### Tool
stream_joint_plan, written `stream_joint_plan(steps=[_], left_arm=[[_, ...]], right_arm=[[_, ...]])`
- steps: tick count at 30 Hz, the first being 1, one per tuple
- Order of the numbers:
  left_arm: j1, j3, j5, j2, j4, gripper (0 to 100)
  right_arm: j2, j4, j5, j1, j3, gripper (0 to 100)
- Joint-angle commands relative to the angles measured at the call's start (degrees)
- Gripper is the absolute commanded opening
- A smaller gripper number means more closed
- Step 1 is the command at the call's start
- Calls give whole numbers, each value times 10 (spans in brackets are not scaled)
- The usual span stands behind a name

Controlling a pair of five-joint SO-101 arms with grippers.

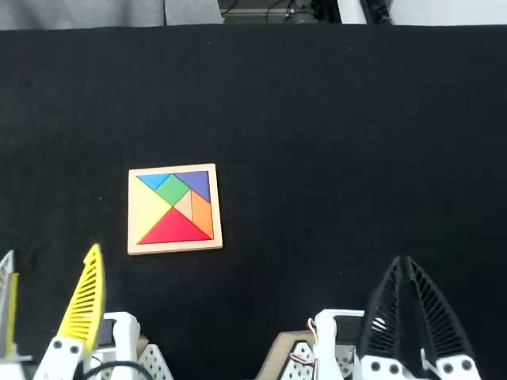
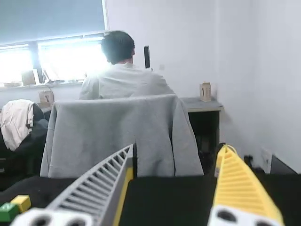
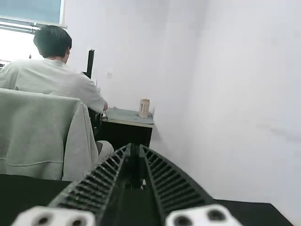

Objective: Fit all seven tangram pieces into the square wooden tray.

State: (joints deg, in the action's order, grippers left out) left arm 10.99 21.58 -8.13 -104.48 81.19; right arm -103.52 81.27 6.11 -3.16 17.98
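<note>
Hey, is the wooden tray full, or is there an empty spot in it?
Full. In the high view, coloured tangram pieces cover the whole inside of the wooden tray, with no bare gap visible.

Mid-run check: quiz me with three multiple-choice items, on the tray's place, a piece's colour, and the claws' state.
1. The tray lies nearer: A the left claw; B the right claw; C midway between them.
2. The big triangle along the tray's near edge is: A green; B red; C blue.
3. The claws are: A both open; B left open, right shut; C both shut.

Answers: A, the high view shows the tray just beyond the yellow claw; B, the triangle is plainly red; B, the left's tips stand apart and the right's touch.
</note>
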Motion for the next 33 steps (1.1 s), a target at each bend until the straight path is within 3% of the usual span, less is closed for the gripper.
stream_joint_plan(steps=[1,6,15,19,25,33], left_arm=[[-4,83,4,-1,37,278],[-8,250,4,-1,-1,278],[-3,625,5,-1,-306,278],[-3,746,5,-1,-391,278],[-4,758,71,1,-407,278],[30,758,101,2,-362,278]], right_arm=[[-49,37,-4,-4,22,15],[-49,33,-2,-4,126,15],[-50,-192,-2,-7,440,15],[-50,-299,-3,-7,597,15],[-45,-478,-6,-8,789,15],[-49,-411,-6,-4,785,15]])
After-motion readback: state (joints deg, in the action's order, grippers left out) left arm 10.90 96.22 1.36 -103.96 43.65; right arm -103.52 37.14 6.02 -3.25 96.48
